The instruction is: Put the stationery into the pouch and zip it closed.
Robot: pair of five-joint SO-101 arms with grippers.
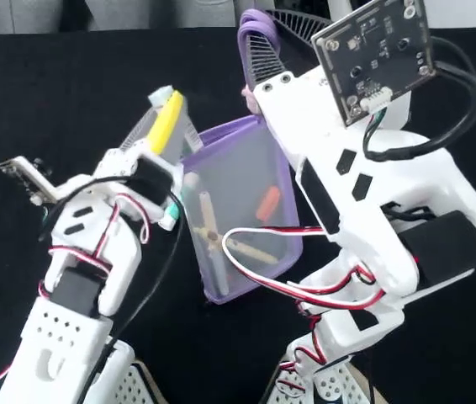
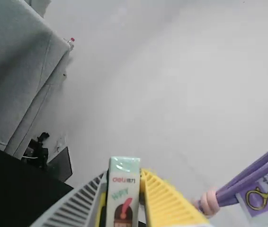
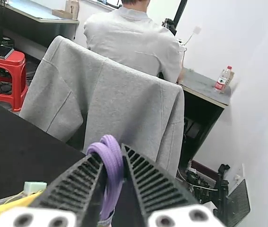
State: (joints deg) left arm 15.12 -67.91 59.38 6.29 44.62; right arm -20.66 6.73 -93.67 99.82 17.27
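Jaws of right gripper (image 3: 112, 155): pinching purple strap (image 1: 253, 23) of pouch (image 1: 240, 168), centre frame over black worktop (image 1: 53, 101); wooden sticks (image 1: 213, 227) inside. Jaws of left gripper (image 1: 167, 108): clamped on mint-topped stationery piece (image 2: 123, 189), upper left of pouch.

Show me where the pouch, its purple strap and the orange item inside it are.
pouch (image 1: 240, 164): high view, on its clear front wall.
purple strap (image 3: 109, 155): right wrist view, on the top of its loop.
orange item (image 1: 267, 203): high view, on its middle, inside the pouch.
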